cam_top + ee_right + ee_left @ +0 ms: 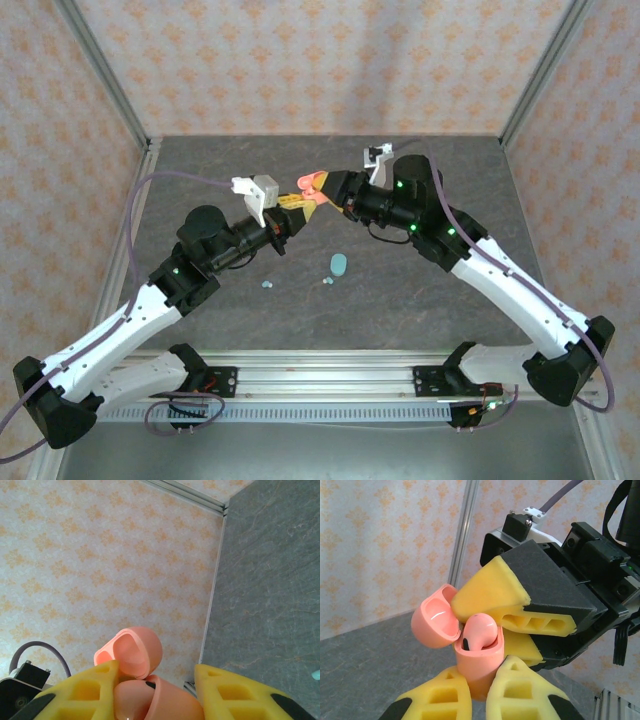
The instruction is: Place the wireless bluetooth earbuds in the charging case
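Note:
The coral-red charging case (479,662) is held upright above the table, and my left gripper (482,669) is shut on its lower body. Its lid (434,622) is hinged open to the left. One coral earbud (481,629) sits in the case's mouth with its rounded head sticking up. My right gripper (156,666) reaches in from the opposite side with jaws apart. Its upper finger (490,592) lies on the earbud by the lid and its lower finger (524,647) is behind the case rim. From above, both grippers meet at the case (312,181).
A teal case (339,264) lies on the grey table in front of the arms. Two small teal earbuds (267,284) (325,282) lie near it. Patterned walls and metal posts (140,120) enclose the table.

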`<state>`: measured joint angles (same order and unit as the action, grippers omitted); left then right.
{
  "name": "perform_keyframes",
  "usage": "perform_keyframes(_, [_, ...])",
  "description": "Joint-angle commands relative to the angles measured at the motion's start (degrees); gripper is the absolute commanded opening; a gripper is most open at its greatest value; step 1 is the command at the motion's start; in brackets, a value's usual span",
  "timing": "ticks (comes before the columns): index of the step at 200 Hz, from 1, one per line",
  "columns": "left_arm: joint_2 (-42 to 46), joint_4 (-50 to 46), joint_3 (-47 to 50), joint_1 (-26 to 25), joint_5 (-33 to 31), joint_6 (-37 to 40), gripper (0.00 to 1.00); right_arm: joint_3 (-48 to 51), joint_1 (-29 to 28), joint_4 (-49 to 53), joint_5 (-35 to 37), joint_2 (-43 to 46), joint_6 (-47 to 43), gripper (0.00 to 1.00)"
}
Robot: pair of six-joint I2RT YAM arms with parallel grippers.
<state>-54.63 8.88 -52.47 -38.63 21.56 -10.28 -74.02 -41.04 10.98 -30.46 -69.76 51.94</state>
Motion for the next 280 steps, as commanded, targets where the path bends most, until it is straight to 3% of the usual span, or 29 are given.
perform_keyframes(1, [0.1, 1.0, -2.3, -0.6, 1.6, 0.5, 0.22, 1.5, -0.3, -5.9, -0.2, 1.6, 1.0, 0.23])
perform_keyframes(19, [-0.2, 0.2, -2.7, -0.7, 1.3, 0.5, 0.35, 2.1, -0.4, -7.0, 0.0, 1.6, 0.4, 0.23])
perform_keyframes(34, [-0.6, -0.7, -3.4, -0.5, 1.3, 0.7, 0.40, 2.1, -0.4, -6.7, -0.1, 1.6, -0.3, 0.23])
perform_keyframes(94, [-3.6, -0.8, -5.2, -0.6, 3.5, 0.3, 0.41, 1.8, -0.4, -5.5, -0.5, 1.6, -1.7, 0.22])
perform_keyframes(172, [-4.2, -1.1, -5.4, -0.6, 4.2, 1.2, 0.07, 1.4, -0.4, -4.4, -0.4, 3.3, -3.0, 0.24])
perform_keyframes(185, [-4.3, -1.5, -5.6, -0.6, 4.4, 1.7, 0.03, 1.2, -0.4, -4.1, -0.3, 3.4, -3.6, 0.30])
perform_keyframes(222, [-3.2, -4.0, -5.8, -0.6, 3.4, 4.0, 0.00, -2.6, -0.1, 4.2, 2.3, 4.4, -11.2, 0.65])
perform_keyframes(251, [-1.6, -5.4, -5.7, -0.1, 3.9, 5.2, 0.00, -7.6, 1.4, 13.0, 3.9, 5.5, -17.2, 0.75])
perform_keyframes(280, [-0.2, -6.1, -5.2, 0.5, 6.8, 6.0, 0.00, -12.3, 3.3, 19.3, 3.5, 5.1, -21.1, 0.78])
